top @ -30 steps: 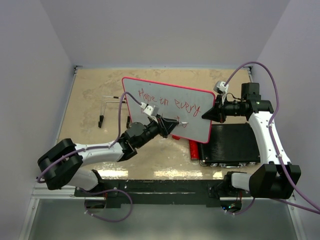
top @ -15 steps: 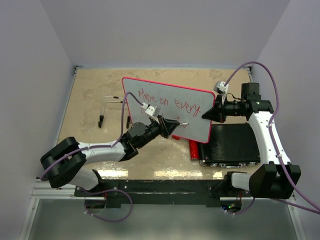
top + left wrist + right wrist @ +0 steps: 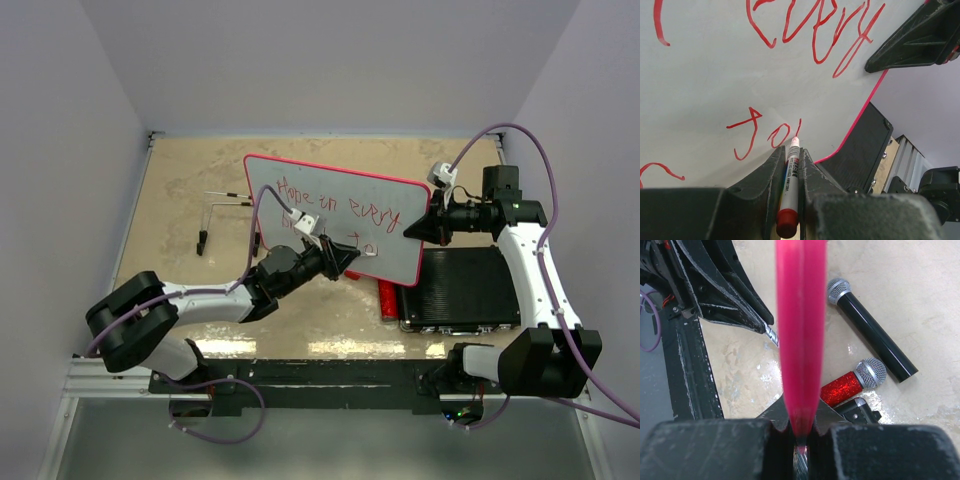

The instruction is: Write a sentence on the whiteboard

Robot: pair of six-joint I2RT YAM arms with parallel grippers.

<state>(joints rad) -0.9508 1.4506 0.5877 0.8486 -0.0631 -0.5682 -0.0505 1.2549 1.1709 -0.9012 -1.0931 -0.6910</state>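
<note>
1. Our left gripper [image 3: 792, 154] is squeezed shut on the white marker pen with the red tip and red end cap [image 3: 789, 187]. The tip pokes out just past the fingers and touches the big shiny white whiteboard with the thin red frame [image 3: 705, 75].
2. Our right gripper [image 3: 800, 434] is clamped shut on the red edge of the board and holds it up on a tilt. The board rises straight out in front of its fingers.
3. The thin red handwritten sentence [image 3: 343, 207] sits on the board, between our two grippers. The top line reads "Hope in every". The second line ends with "Jo" and one short stroke, right at the pen tip.
4. If we press too hard, the board could twist or slip, because only its thin edge is pinched. Then the letters would go wobbly.
5. If we press too softly, the tip could lift off and leave gaps.
6. The pen could slide back between our left fingers, as the grip on it is narrow.
7. The red edge is close beside the pen tip, so the words could run out of room.
8. If the board slips, it could fall on the black ribbed rectangular case [image 3: 460, 290] and the red glittery microphone [image 3: 852, 382] below the right gripper.
</note>
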